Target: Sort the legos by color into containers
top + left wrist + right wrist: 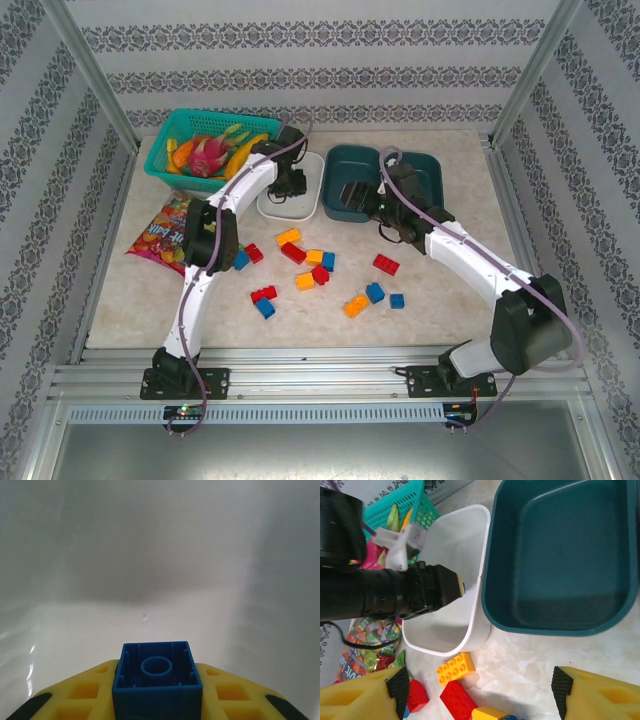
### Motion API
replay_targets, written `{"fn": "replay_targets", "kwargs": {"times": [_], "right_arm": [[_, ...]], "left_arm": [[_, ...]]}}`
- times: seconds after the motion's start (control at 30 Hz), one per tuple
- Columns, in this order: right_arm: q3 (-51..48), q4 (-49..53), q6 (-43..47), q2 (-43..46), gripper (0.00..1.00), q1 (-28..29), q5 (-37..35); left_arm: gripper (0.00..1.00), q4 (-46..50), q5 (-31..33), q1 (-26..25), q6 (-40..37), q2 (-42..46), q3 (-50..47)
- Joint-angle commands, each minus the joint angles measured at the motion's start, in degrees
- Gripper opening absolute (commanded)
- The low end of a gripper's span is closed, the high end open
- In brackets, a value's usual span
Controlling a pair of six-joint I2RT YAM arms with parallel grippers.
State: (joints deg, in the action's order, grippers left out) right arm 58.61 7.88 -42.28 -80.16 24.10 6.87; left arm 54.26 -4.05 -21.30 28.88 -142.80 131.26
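Observation:
My left gripper [156, 682] is shut on a blue brick [156, 672], held low inside the white tub [150, 555]. From above, that gripper [290, 186] sits over the white tub [300, 208]. My right gripper [480, 695] is open and holds nothing; it hovers above the left teal tub [490, 580]. The second teal tub [428, 172] stands to its right; both teal tubs [335, 160] look empty. Several red, blue and orange bricks lie loose mid-table, among them an orange one [288, 237] and a red one [386, 264].
A turquoise basket of fruit [170, 150] stands at the back left, with a colourful snack bag [165, 235] in front of it. Below the right gripper is the left teal tub. The left arm [395, 595] reaches into the white tub [470, 535].

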Motion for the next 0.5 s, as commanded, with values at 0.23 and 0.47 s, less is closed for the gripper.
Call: {"fn": "replay_targets", "kwargs": {"times": [0.23,0.47], "right_arm": [[-3.0,6.4,1.0,7.6,0.77,-0.4,-1.3],[-0.9,20.4,2.2,10.9,0.76,0.1,-6.7]], "left_arm": [[0.56,3.7,-0.2,-0.4,-0.4,2.0,3.1],[0.68,4.0,0.1,-1.4,0.6,11.2,2.2]]}}
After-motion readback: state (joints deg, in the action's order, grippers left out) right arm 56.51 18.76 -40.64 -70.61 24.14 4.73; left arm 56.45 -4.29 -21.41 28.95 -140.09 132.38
